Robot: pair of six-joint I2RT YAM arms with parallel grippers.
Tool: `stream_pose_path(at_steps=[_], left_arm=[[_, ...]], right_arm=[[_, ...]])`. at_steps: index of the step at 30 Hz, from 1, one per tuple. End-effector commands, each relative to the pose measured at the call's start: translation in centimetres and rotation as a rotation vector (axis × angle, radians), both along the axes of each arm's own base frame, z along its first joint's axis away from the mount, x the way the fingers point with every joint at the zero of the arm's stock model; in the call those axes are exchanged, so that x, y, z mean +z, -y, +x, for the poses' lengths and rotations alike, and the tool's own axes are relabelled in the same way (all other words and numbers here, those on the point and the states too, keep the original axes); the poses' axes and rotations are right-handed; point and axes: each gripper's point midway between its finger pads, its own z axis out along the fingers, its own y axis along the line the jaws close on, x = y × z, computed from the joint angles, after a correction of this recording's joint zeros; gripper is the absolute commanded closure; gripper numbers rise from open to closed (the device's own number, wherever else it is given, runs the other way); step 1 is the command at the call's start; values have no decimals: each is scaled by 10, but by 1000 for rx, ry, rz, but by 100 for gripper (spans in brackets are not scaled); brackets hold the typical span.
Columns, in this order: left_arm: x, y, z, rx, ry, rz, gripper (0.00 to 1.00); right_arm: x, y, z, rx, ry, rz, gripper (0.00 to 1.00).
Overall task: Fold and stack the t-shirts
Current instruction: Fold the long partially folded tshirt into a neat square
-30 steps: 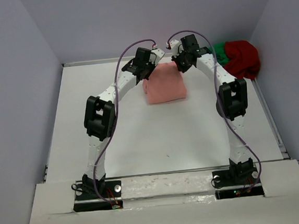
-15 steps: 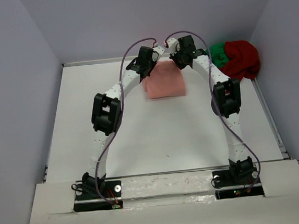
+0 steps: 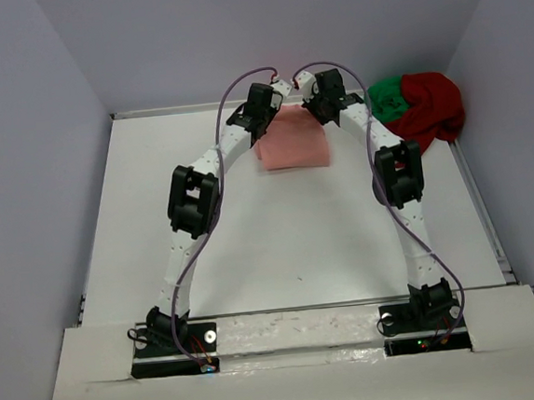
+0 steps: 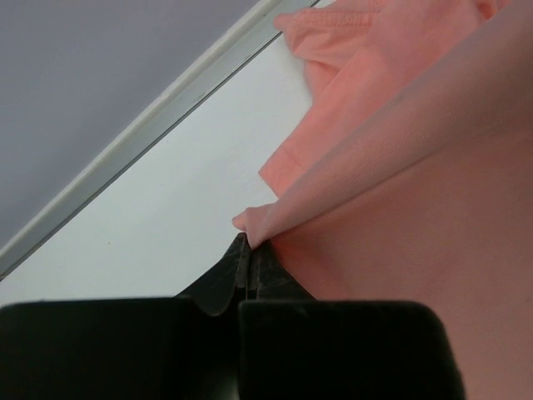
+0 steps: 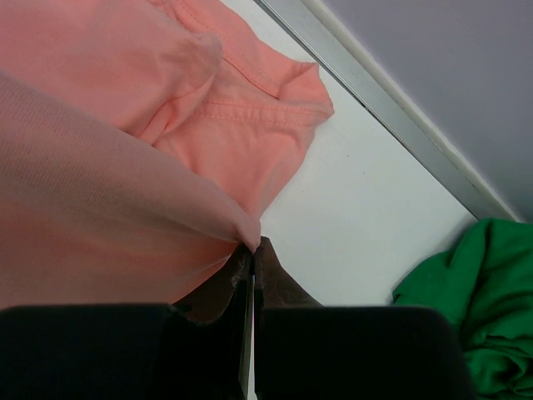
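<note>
The salmon-pink t-shirt (image 3: 292,144) lies partly folded at the back middle of the table. My left gripper (image 4: 248,240) is shut on a corner of its cloth, which hangs taut to the right. My right gripper (image 5: 253,245) pinches another corner of the same salmon-pink t-shirt (image 5: 125,192), with a sleeve lying beyond on the table. In the top view both grippers (image 3: 281,94) (image 3: 307,95) meet over the shirt's far edge. The dark red t-shirt (image 3: 433,104) and the green t-shirt (image 3: 387,97) lie bunched together at the back right.
A raised rail (image 4: 158,112) runs along the table's far edge, just beyond the grippers, under the grey back wall. The green t-shirt (image 5: 475,308) lies close to the right of my right gripper. Side walls close in the table left and right.
Both grippers have carried the salmon-pink shirt's held edge farther toward the back wall. The visible pink patch has become shorter front to back.
</note>
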Motion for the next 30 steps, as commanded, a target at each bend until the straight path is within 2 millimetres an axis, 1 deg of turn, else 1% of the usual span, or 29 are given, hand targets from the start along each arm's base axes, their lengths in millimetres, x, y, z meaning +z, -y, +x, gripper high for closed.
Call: stream_pose_path(at_steps=[1,2,3,4,5,6,7,11,12,13,15,16,17,20,21,22,24,25,26,27,29,30], left_arm=[[26,-6,18,38,89,7,100],[26,-5,18,35,92,8,100],[27,0,18,29,103,8,96],[28,3,19,23,109,5,94],[28,6,19,18,114,6,92],[26,9,19,18,122,11,88],[25,12,19,9,126,28,86],[14,20,20,5,137,71,85],[12,22,20,7,137,73,85],[8,23,21,6,137,77,83],[1,23,23,7,132,85,80],[-6,23,24,10,128,97,80],[-8,23,24,9,131,110,79],[-15,22,26,20,135,139,69],[-16,24,25,18,136,146,68],[-18,23,27,22,141,152,62],[-18,26,27,22,149,155,49],[-20,25,29,23,154,164,48],[-21,26,31,23,156,168,48],[-27,27,31,22,151,178,40],[-27,28,33,24,162,187,24],[-27,28,33,29,166,191,18]], right_arm=[[17,28,24,-87,102,-59,100],[16,28,24,-86,101,-63,100],[14,29,24,-87,97,-67,100],[13,30,23,-91,96,-69,100],[12,30,23,-93,95,-71,100],[11,31,23,-96,95,-78,100],[10,32,23,-97,95,-84,100],[8,36,26,-109,104,-103,100],[10,36,27,-114,110,-103,100],[10,36,28,-115,116,-106,100],[10,37,29,-114,116,-111,100],[7,37,29,-114,114,-114,100],[7,38,29,-116,114,-117,100],[4,38,28,-113,105,-120,100],[3,38,27,-113,104,-119,100],[-1,38,25,-110,92,-123,100],[-2,38,23,-112,87,-121,100],[-5,38,21,-106,78,-121,100],[-4,38,21,-104,78,-121,100],[-1,37,20,-103,80,-116,100],[-3,38,18,-99,71,-120,100],[-3,38,17,-99,70,-121,100]])
